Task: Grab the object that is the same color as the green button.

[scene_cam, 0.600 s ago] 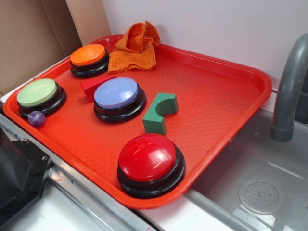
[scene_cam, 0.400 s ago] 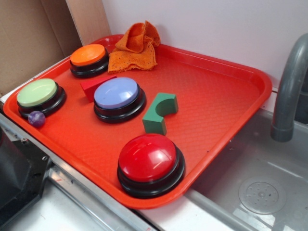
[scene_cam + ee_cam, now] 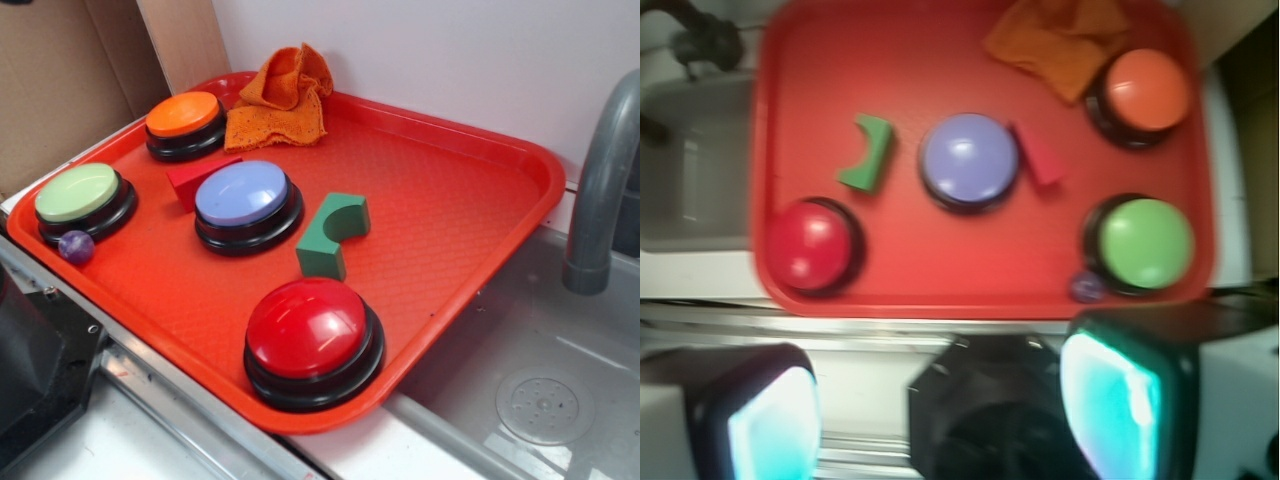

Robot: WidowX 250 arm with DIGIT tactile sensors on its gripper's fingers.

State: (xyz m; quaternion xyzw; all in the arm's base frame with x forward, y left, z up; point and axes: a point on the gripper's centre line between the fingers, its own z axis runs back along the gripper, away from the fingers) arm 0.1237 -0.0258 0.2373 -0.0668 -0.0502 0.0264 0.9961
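Observation:
The object, a small dark green block with an arch cut-out (image 3: 333, 235), lies near the middle of the red tray (image 3: 470, 190), between the lavender-blue button and the red button. The wrist view shows the same green block (image 3: 868, 152) at upper left. The green button (image 3: 78, 193) with its pale dome sits at the tray's left corner, and the wrist view has the green button (image 3: 1145, 242) at right. My gripper (image 3: 940, 385) hangs high above the tray's near edge, far from the block. Its fingers (image 3: 1120, 395) stand wide apart with nothing between them. The exterior view does not show it.
Also on the tray are a lavender-blue button (image 3: 247, 200), a red button (image 3: 312, 338), an orange button (image 3: 185, 122), a red wedge (image 3: 200, 180), a purple ball (image 3: 76, 246) and an orange cloth (image 3: 280, 95). A sink with a grey faucet (image 3: 600, 180) lies right. The black robot base (image 3: 30, 370) is lower left.

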